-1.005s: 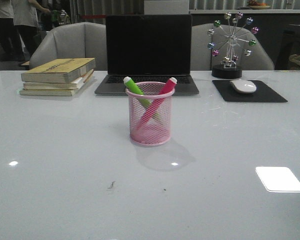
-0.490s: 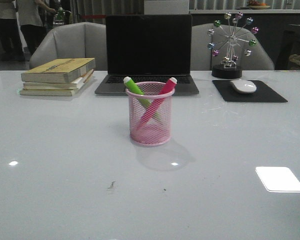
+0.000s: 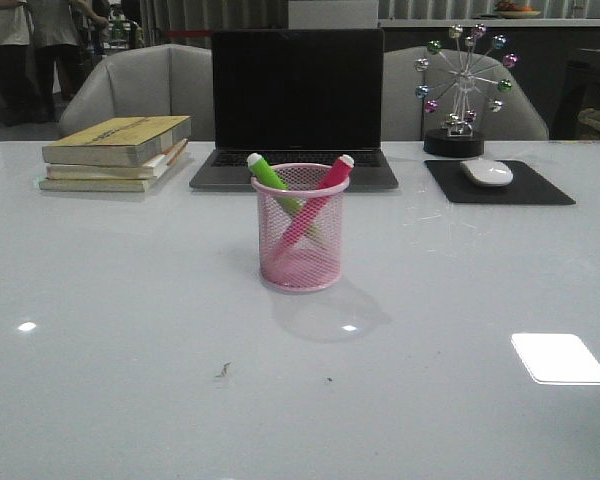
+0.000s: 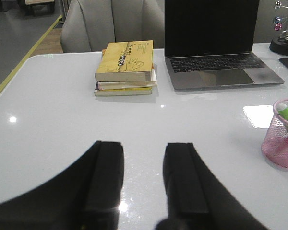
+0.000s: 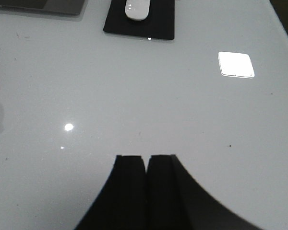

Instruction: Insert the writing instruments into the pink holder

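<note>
The pink holder [image 3: 301,228] stands upright in the middle of the white table. A green marker [image 3: 269,172] and a hot pink marker [image 3: 330,178] lean crossed inside it, caps sticking out above the rim. In the left wrist view the pink holder [image 4: 282,135] shows at the edge with the green marker [image 4: 285,113] in it. My left gripper [image 4: 144,146] is open over bare table, well away from the holder, nothing between its fingers. Over bare table too, my right gripper [image 5: 147,158] is shut and empty. Neither arm appears in the front view.
A laptop [image 3: 295,105] stands open behind the holder. A stack of books [image 3: 117,152] lies at the back left. A white mouse [image 3: 487,172] on a black pad [image 3: 500,186] and a ball ornament [image 3: 462,90] sit at the back right.
</note>
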